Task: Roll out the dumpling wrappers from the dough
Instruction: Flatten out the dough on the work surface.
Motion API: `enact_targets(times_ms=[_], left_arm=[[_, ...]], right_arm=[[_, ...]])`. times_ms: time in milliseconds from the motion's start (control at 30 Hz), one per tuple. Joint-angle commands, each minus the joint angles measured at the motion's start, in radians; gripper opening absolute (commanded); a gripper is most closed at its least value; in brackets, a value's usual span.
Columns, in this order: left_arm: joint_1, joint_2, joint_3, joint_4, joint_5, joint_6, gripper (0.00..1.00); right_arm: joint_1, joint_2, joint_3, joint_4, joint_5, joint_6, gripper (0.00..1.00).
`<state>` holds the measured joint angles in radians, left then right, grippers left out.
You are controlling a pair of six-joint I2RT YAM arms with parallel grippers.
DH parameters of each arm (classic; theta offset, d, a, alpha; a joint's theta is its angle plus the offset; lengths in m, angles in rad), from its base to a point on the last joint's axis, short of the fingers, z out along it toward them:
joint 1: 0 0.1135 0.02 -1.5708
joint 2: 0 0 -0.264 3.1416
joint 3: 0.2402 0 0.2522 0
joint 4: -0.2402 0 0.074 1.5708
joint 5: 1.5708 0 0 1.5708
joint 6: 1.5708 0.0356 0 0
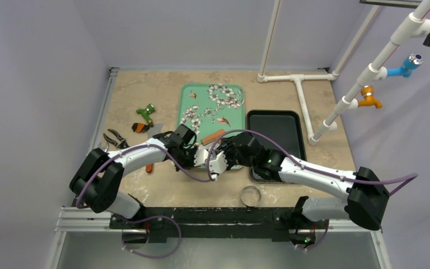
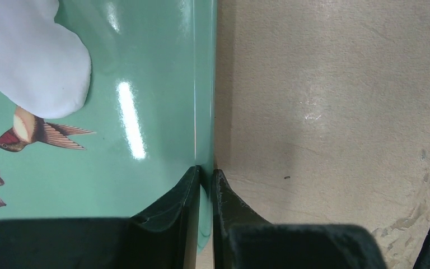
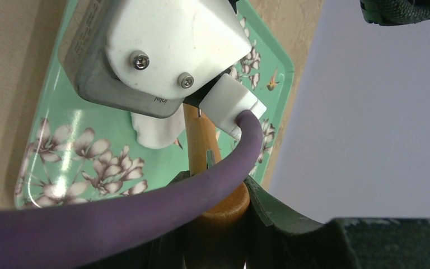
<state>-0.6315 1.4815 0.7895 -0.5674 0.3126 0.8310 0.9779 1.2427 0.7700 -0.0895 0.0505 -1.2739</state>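
Note:
A flattened white piece of dough (image 2: 33,61) lies on the green floral tray (image 1: 213,106), and shows in the right wrist view as the dough (image 3: 154,129) beyond the pin. My left gripper (image 2: 206,171) is shut on the tray's rim (image 2: 204,112). A wooden rolling pin (image 3: 201,140) points across the tray toward the dough, its near end clamped in my right gripper (image 3: 219,188). From above, the left gripper (image 1: 186,150) and right gripper (image 1: 232,148) meet at the tray's near edge and cover the dough; part of the rolling pin (image 1: 213,136) shows. Dumpling wrappers are out of view.
A black tray (image 1: 274,131) sits right of the green one. A metal ring cutter (image 1: 250,196) stands near the table's front edge. Hand tools (image 1: 145,115) and pliers (image 1: 115,139) lie at the left. A purple cable (image 3: 117,218) crosses in front of the right jaws. White pipes (image 1: 302,95) stand at the back right.

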Motion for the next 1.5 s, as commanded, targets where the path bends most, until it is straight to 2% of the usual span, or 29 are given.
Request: enact_targets(times_ms=[0, 100, 433, 533, 600, 800, 933, 1133, 1333, 1467], left_arm=[[0.015, 0.010, -0.029, -0.102, 0.011, -0.058, 0.00], [0.015, 0.010, -0.029, -0.102, 0.012, -0.058, 0.00], [0.016, 0.011, -0.027, -0.102, 0.010, -0.061, 0.00], [0.015, 0.012, -0.027, -0.102, 0.011, -0.061, 0.00], [0.016, 0.014, -0.024, -0.103, 0.012, -0.061, 0.00], [0.017, 0.014, -0.024, -0.106, 0.012, -0.060, 0.00], [0.019, 0.016, -0.022, -0.107, 0.015, -0.058, 0.00], [0.019, 0.016, -0.020, -0.109, 0.016, -0.058, 0.00], [0.020, 0.019, -0.018, -0.113, 0.018, -0.056, 0.00], [0.021, 0.017, -0.019, -0.111, 0.017, -0.057, 0.00]], right_arm=[[0.015, -0.077, -0.032, 0.018, -0.110, 0.042, 0.00], [-0.005, -0.179, -0.036, 0.005, -0.120, 0.059, 0.00], [-0.013, -0.328, -0.040, -0.129, -0.026, 0.026, 0.00], [-0.015, -0.367, -0.055, -0.199, 0.000, -0.033, 0.00], [-0.012, -0.340, -0.070, -0.217, 0.003, -0.098, 0.00], [-0.012, -0.275, -0.126, -0.016, -0.046, -0.183, 0.00], [-0.002, -0.202, -0.095, 0.011, -0.077, -0.206, 0.00], [0.033, -0.091, -0.101, 0.109, -0.001, -0.273, 0.00], [0.044, -0.033, -0.105, 0.038, 0.013, -0.288, 0.00], [0.044, 0.007, -0.100, 0.004, 0.022, -0.239, 0.00]])
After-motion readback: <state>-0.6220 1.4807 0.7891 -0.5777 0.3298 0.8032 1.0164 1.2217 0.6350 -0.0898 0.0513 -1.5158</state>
